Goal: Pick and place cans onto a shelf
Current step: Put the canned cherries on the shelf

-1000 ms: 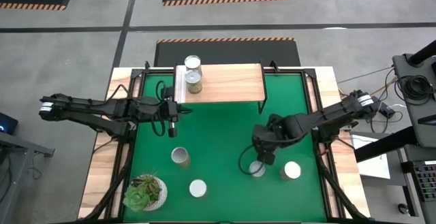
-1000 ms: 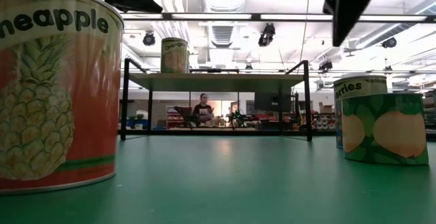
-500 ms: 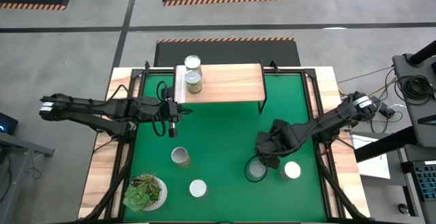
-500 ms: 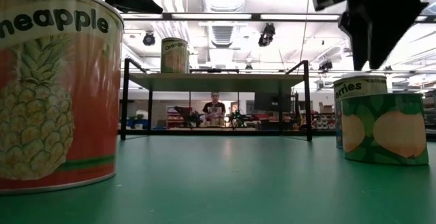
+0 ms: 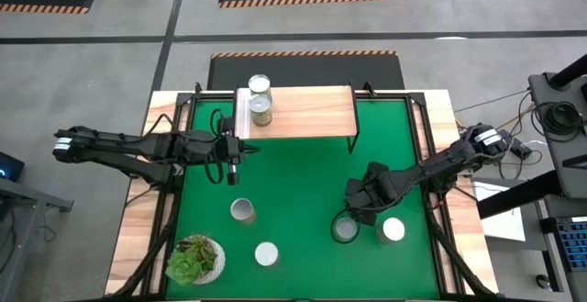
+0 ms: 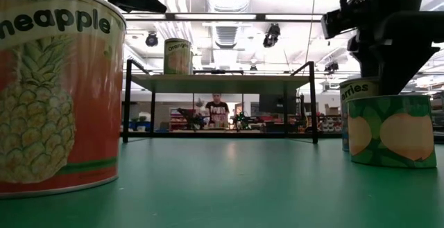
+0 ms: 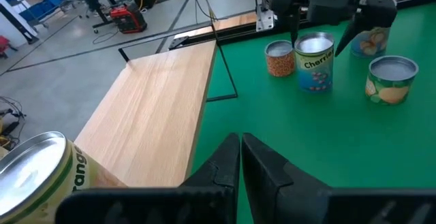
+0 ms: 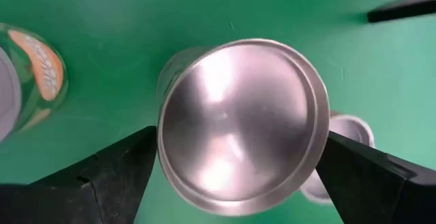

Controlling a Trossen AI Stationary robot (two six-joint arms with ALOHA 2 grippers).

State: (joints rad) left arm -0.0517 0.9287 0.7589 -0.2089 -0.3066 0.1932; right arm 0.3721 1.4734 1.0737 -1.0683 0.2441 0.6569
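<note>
my right gripper (image 5: pixel 351 218) hangs directly over one upright can (image 5: pixel 345 230) on the green table (image 5: pixel 303 183), on the right half, around mid-depth. in the right wrist view the can's round silver top (image 8: pixel 242 125) sits centred between my two dark fingers (image 8: pixel 112 173), which stand wide apart on either side of the rim with almost no gap; the gripper is fully spread and holds nothing. the can's long axis is vertical and in line with my approach, so the can lies straight below the gripper and the coming move is, in my judgement, a plain descent followed by a close on the sides. a second can (image 5: pixel 393 230) stands just beside the target on the outer side, and the low view shows its label close by; the finger on that side has the least margin, which i judge to be the main risk on the way down. the shelf (image 5: pixel 303 111) lies at the far edge of the table, well apart from this can, and already carries two cans (image 5: pixel 260 98) at its left end. my left gripper (image 5: pixel 234 160) waits near that left end of the shelf, fingers together, holding nothing. two further cans (image 5: pixel 242 211) stand on the left half beside a potted succulent (image 5: pixel 193 258). the right arm is clearly the nearer to the target.
</note>
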